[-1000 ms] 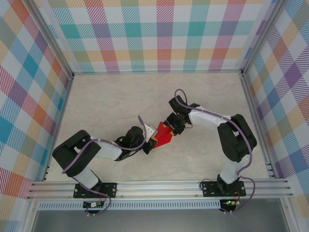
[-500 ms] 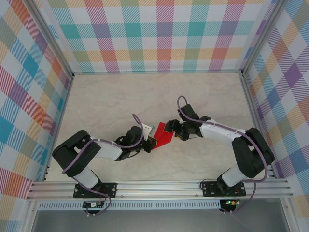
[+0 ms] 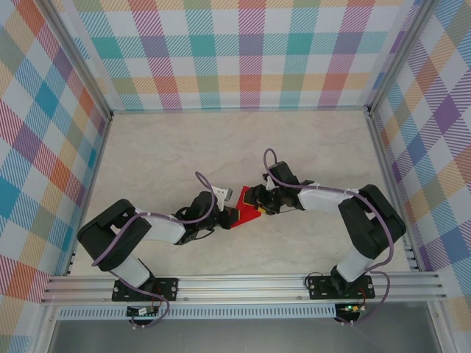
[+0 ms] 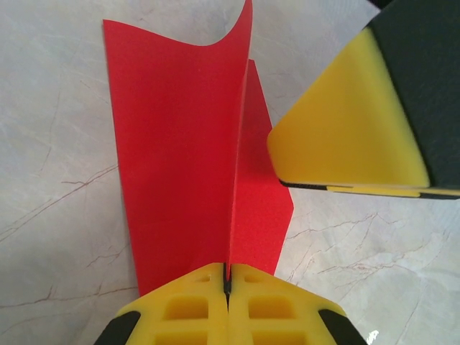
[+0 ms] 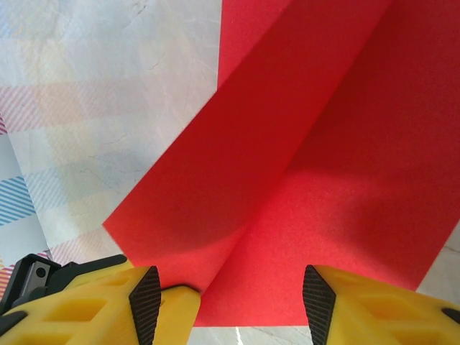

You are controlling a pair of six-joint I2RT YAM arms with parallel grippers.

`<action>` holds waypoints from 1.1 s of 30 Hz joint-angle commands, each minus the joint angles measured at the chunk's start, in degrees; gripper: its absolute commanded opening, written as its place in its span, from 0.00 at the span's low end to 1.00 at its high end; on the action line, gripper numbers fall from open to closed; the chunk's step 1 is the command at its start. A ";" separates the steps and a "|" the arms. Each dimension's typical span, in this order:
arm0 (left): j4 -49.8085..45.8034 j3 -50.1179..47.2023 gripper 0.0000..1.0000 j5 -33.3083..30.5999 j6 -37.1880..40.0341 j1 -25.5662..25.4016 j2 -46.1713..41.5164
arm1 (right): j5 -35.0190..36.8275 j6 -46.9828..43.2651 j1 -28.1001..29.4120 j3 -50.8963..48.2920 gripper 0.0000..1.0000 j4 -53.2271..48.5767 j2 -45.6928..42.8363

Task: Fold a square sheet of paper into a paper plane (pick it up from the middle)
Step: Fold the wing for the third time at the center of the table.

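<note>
The square sheet of paper (image 3: 249, 214) is bright red and folded into a V along a centre crease. It stands on edge at mid-table. My left gripper (image 3: 231, 216) is shut on the crease at the paper's near end (image 4: 227, 277), and the two flaps (image 4: 180, 144) spread away from the jaws. My right gripper (image 3: 255, 201) is at the paper's far end, open. Its black pads (image 5: 144, 302) stand on either side of the red sheet (image 5: 309, 144) without touching it. One yellow finger (image 4: 345, 136) of the right gripper shows in the left wrist view, beside the right flap.
The marble-patterned table (image 3: 162, 162) has plaid walls on three sides. An aluminium rail (image 3: 243, 285) runs along the near edge, where both arm bases are bolted. The two arms meet at the middle of the table.
The right arm swung outward and came back, and its gripper now sits slightly further left over the paper's far end. The left gripper kept its hold on the paper.
</note>
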 commanded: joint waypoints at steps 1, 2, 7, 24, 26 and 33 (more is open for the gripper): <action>-0.20 0.51 0.02 -0.11 -2.84 0.27 -0.66 | -1.40 -0.94 0.39 0.49 0.56 2.26 1.33; 0.08 0.42 0.02 0.20 -3.16 0.45 -0.47 | -1.65 -0.91 0.39 0.56 0.56 2.49 1.75; 0.23 0.72 0.02 1.48 -4.46 1.02 0.03 | -2.72 -0.82 0.43 0.93 0.56 3.51 3.24; -4.88 4.58 0.02 5.79 -6.15 3.05 4.06 | -1.04 -0.60 0.43 -0.23 0.55 4.57 2.29; -4.67 4.71 0.02 6.07 -6.55 3.21 4.59 | -0.88 -0.69 0.39 -0.04 0.55 4.11 2.55; -5.09 5.07 0.02 6.38 -6.73 3.65 4.91 | -0.01 -0.71 0.39 0.57 0.54 2.59 3.78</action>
